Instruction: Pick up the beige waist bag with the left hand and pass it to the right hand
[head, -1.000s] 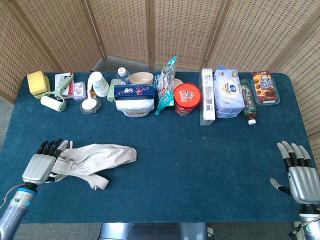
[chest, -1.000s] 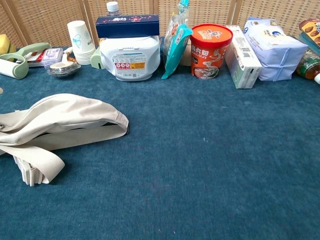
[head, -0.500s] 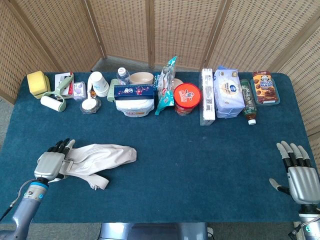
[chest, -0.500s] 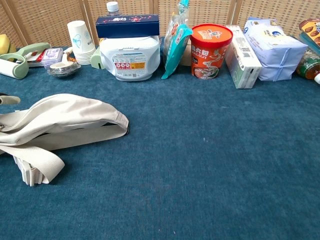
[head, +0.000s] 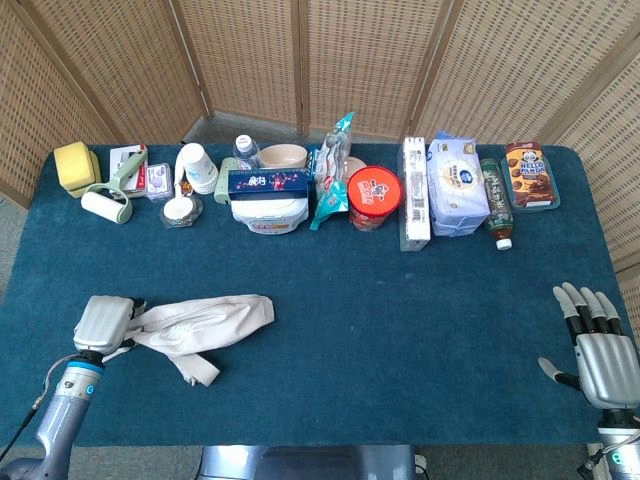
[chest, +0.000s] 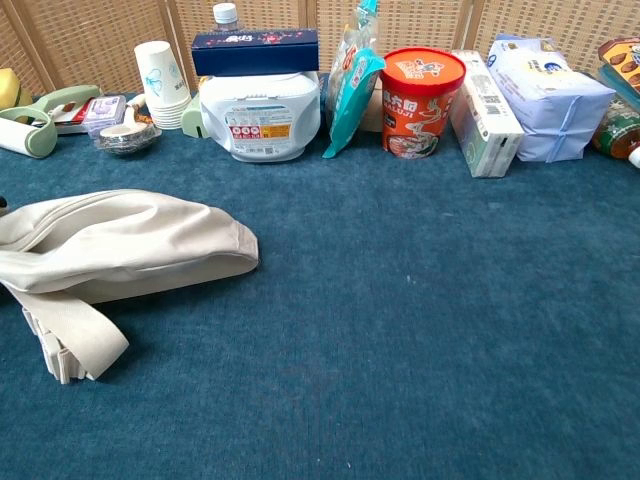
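Observation:
The beige waist bag (head: 205, 320) lies on the blue table at the front left, bunched along its length, its strap (head: 196, 368) folded in front of it. My left hand (head: 104, 320) sits at the bag's left end with its fingers curled in and grips the gathered fabric there. The chest view shows the bag (chest: 130, 243) and its strap (chest: 68, 342) lying on the cloth, with the left hand past the left edge of the frame. At the front right, far from the bag, my right hand (head: 598, 345) rests with its fingers spread and nothing in it.
A row of goods lines the back of the table: a lint roller (head: 106, 205), paper cups (head: 197, 167), a white tub (head: 268, 211) under a blue box, a red noodle cup (head: 373, 197), a tissue pack (head: 456, 185) and a bottle (head: 495, 203). Blue cloth (head: 400, 330) lies between the hands.
My left hand has slid in over the bag's left end and its fingers have curled shut on the fabric. The bag has bunched up. The right hand has stayed put.

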